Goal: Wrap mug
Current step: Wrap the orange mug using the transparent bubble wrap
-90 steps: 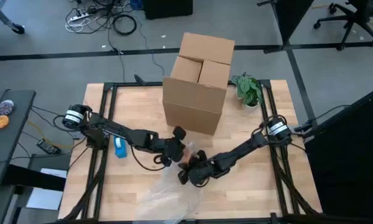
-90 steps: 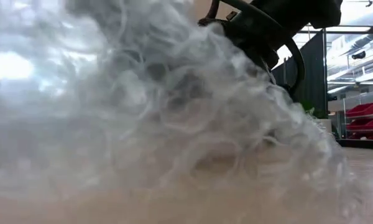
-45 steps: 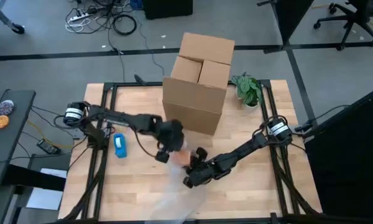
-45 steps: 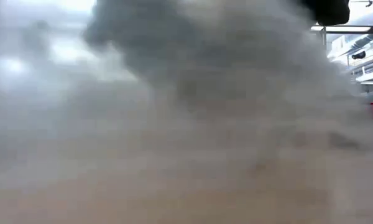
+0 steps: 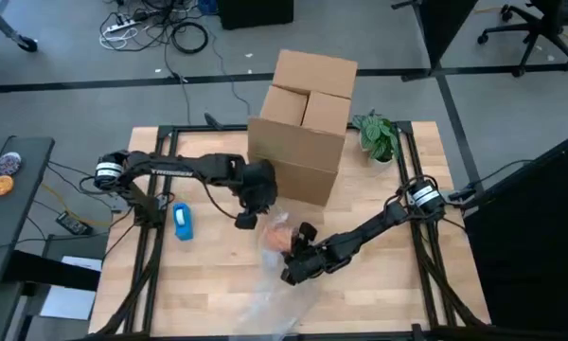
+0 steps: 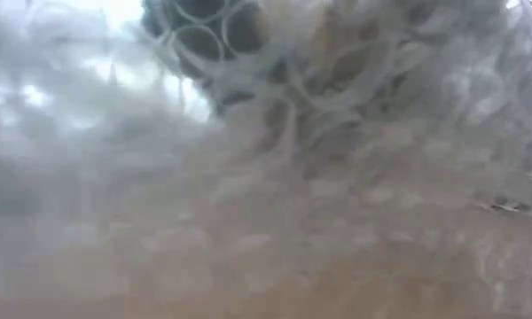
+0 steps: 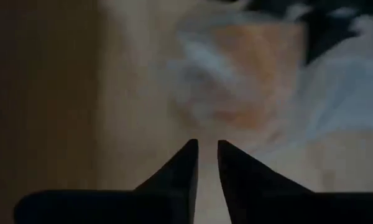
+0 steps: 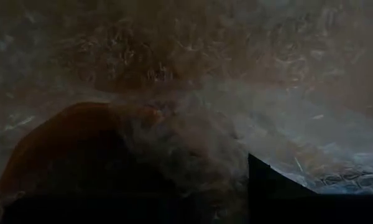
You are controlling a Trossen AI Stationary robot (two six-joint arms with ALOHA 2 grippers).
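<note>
while the orange mug (image 5: pixel 278 234) lies near the middle of the wooden counter (image 5: pixel 208 289), just in front of the cardboard box (image 5: pixel 301 128), clear bubble wrap (image 5: pixel 270 298) is bunched over it and trails away toward the counter's front edge. the right claw (image 5: pixel 292 270) is low at the wrap's near side, right beside the mug, and the right wrist view shows the orange mug (image 8: pixel 68 149) close against its dark fingers (image 8: pixel 273 186) under a layer of wrap (image 8: pixel 248 74); whether those fingers are pinching the film or parted cannot be told. the left claw (image 5: pixel 245 219) hangs over the counter just to the left of the mug, apart from it, and in the left wrist view its two fingertips (image 7: pixel 188 163) stand nearly together with only a thin slit between them, holding nothing, with the wrapped mug (image 7: pixel 242 81) blurred beyond them. in the low view, bubble wrap (image 6: pixel 337 177) fills nearly the whole picture, its round cells plain near the top. a blue object (image 5: pixel 183 222) lies on the counter's left part, well apart from the mug, and a small potted plant (image 5: pixel 377 136) stands just beside the box at the right rear.
</note>
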